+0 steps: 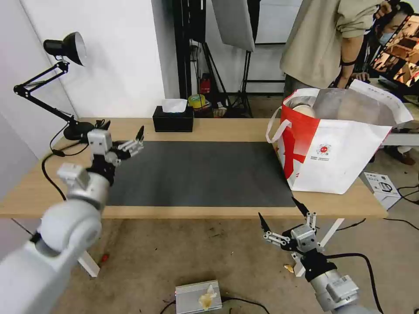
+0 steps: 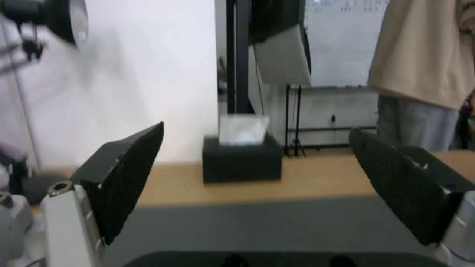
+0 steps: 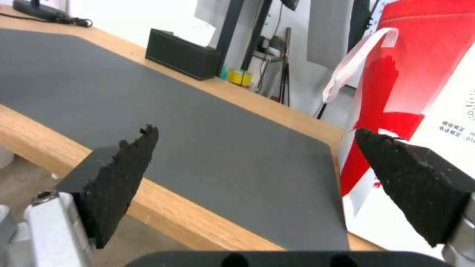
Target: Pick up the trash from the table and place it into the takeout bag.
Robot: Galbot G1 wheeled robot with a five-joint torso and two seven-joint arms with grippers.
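The takeout bag (image 1: pixel 345 152), white and red with foil lining, stands open on the right end of the table (image 1: pixel 227 128). Inside its mouth I see a white rounded piece of trash (image 1: pixel 302 110) and a beige shape (image 1: pixel 353 104). My left gripper (image 1: pixel 123 128) hovers open over the left edge of the dark grey mat (image 1: pixel 196 174), with nothing between its fingers. My right gripper (image 1: pixel 278 208) hangs open above table height, just short of the table's front edge, in front of the bag. The right wrist view has the right gripper (image 3: pixel 255 129) facing the mat (image 3: pixel 198 141) and the bag (image 3: pixel 425 81).
A black tissue box (image 1: pixel 173 118) sits at the table's back edge, straight ahead of the left gripper (image 2: pixel 257 128) in its wrist view. A black desk lamp (image 1: pixel 65 48) stands at the back left. A small white box (image 1: pixel 382 185) lies right of the bag. A silver box (image 1: pixel 198 296) rests on the floor.
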